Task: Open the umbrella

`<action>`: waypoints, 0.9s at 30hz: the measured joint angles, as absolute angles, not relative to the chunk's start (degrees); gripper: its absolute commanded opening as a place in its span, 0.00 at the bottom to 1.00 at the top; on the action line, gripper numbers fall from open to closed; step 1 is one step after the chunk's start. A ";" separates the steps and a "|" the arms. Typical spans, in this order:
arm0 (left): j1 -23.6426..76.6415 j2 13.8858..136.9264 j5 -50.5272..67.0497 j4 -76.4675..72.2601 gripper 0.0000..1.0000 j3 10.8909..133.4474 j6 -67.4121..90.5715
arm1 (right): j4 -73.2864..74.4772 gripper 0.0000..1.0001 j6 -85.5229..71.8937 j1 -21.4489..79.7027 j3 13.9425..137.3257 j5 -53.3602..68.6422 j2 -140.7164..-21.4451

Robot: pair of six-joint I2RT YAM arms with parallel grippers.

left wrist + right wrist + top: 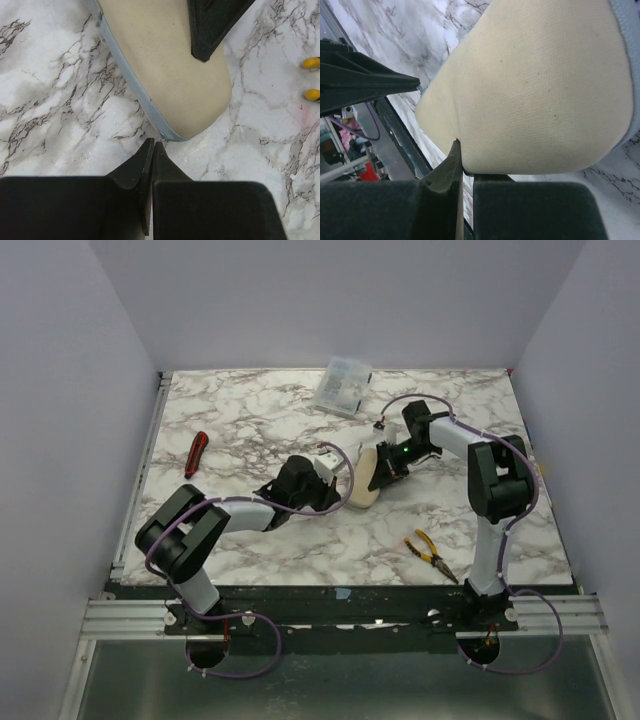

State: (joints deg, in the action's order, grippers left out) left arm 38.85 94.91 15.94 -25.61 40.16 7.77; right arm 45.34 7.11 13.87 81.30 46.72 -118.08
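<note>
The umbrella lies folded on the marble table as a cream bundle with a pale grey-blue trim along its edge. My left gripper is shut. Its tips touch a small tab on the trim at the bundle's near end, and I cannot tell whether the tab is pinched. From the other side my right gripper is shut on the cream fabric, which creases at one fingertip and hides the other. In the top view the left gripper and right gripper flank the bundle. Shaft and handle are hidden.
A clear plastic box stands at the back of the table. Yellow-handled pliers lie near the front right, their handle tips showing in the left wrist view. A red-handled tool lies at the left.
</note>
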 measured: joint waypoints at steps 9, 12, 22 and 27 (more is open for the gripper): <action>37.85 95.77 15.20 -26.50 0.00 39.81 7.27 | 55.22 0.01 16.95 13.74 83.81 49.19 -120.66; 37.89 96.55 15.59 -26.68 0.08 40.05 7.25 | 57.30 0.01 19.09 13.76 83.79 49.21 -120.77; 41.60 94.76 24.73 -31.46 0.41 32.82 -2.68 | 61.71 0.01 25.54 13.76 83.64 49.17 -121.01; 43.48 94.94 26.35 -32.82 0.41 32.03 -7.77 | 64.16 0.01 28.47 13.76 83.61 49.15 -121.25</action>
